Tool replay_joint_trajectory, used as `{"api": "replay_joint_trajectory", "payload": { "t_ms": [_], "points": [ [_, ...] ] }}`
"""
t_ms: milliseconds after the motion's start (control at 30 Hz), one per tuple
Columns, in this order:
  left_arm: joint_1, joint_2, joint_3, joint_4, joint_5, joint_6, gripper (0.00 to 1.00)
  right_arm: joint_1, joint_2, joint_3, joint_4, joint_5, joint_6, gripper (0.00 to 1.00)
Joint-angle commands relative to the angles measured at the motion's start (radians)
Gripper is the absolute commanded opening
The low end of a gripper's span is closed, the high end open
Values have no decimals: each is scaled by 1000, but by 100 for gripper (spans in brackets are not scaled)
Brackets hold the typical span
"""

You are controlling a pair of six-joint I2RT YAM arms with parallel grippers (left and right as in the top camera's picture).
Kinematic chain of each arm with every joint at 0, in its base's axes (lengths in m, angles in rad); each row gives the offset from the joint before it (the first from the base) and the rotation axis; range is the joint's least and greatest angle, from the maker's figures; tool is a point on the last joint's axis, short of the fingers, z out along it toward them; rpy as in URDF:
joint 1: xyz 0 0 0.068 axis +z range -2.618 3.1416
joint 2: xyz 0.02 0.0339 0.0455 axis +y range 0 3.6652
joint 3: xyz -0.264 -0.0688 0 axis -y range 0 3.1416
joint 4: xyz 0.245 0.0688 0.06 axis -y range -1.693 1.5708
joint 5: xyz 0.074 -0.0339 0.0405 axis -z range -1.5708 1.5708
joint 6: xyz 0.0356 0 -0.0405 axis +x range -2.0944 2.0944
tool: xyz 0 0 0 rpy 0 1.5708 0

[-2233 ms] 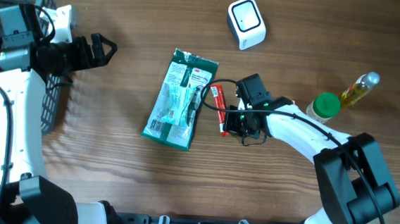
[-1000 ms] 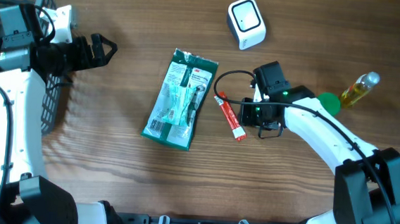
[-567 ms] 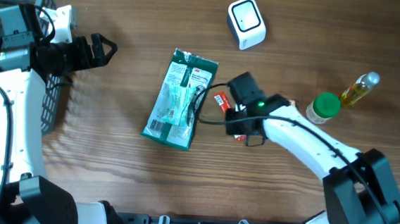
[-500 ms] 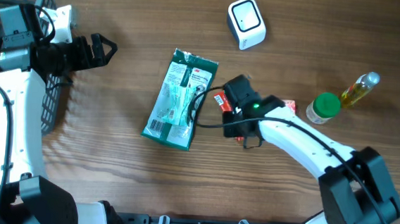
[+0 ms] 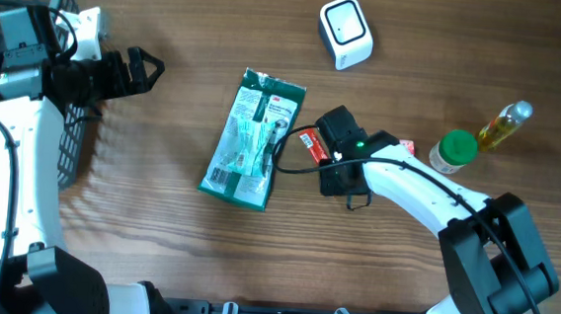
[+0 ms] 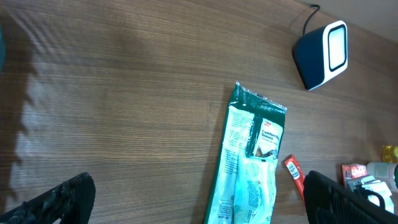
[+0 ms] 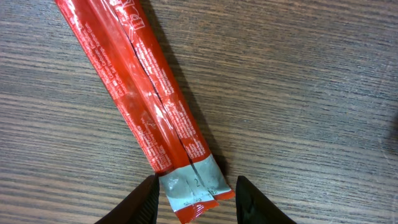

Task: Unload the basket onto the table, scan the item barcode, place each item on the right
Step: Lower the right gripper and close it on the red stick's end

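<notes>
Step in hand: the pick-up of the item is judged to be under way; nothing has been presented to the scanner yet.
Item: a red stick sachet (image 7: 140, 93), seemingly a joined pair of sticks, is laid flat and diagonal on the table (image 5: 155, 247). It is found at the centre of the overhead frame, just right of the green packet (image 5: 252, 140).
Right end effector (image 7: 198, 193): it is lowered over the silver sealed end of the sachet. The jaws are held partly apart, one on each side of that end and close beside it. Nothing is seen to be clamped or lifted.
Left end effector (image 5: 148, 68): it is spread fully and holds nothing, at the upper left of the overhead frame beside the wire basket (image 5: 68, 157).
Scanner (image 5: 346, 33): it is placed in the upper middle of the overhead frame, well apart from the sachet, with its white face turned upward.
Next move, as judged: the jaws are to be closed on the thin sealed end and the sachet raised clear of the table. It would then be carried toward the upper part of the frame and turned so that its printed code is shown to the scanner face.
Point of care: a flat, slippery foil end is offered, so a shallow pinch could be lost.
Barcode: it can be made out on a white patch at the sachet's far end.
</notes>
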Motion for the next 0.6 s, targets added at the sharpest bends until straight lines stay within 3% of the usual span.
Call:
{"api": "replay_joint_trajectory", "payload": {
  "t_ms": [0,567],
  "points": [
    [-2,5,5,0,8,15,100,0,17,-4,-2,-6,-16,40],
    [-2,5,5,0,8,15,100,-16,17,-48,10,14,-25,32]
  ]
}}
